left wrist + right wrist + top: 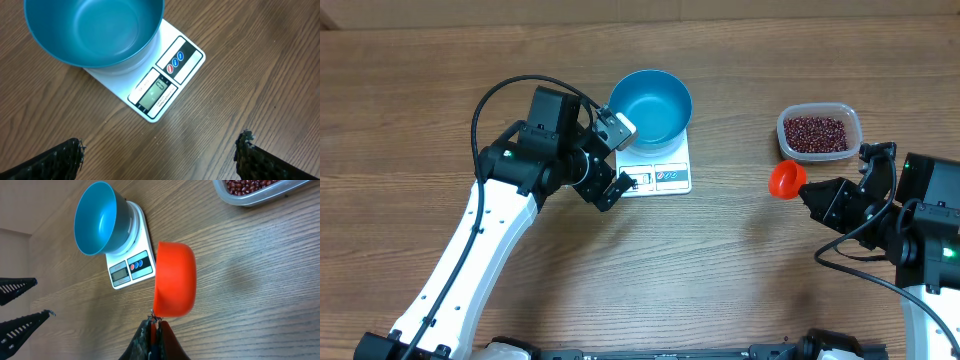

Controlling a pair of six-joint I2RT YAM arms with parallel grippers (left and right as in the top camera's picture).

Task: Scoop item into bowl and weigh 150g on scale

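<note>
Awaiting beans (816,133), bowl (651,105) sits empty on scale (665,178) at twelve o'clock; right tool (156,322) pinches scoop (174,279), left tool (157,152) spread.

We see a bright blue bowl (651,105), a white scale (665,178) with blue and red button marks, maroon beans (815,133), a clear tub (855,125), an orange-red scoop (785,180), and a brown wood-grain table (720,270).
</note>
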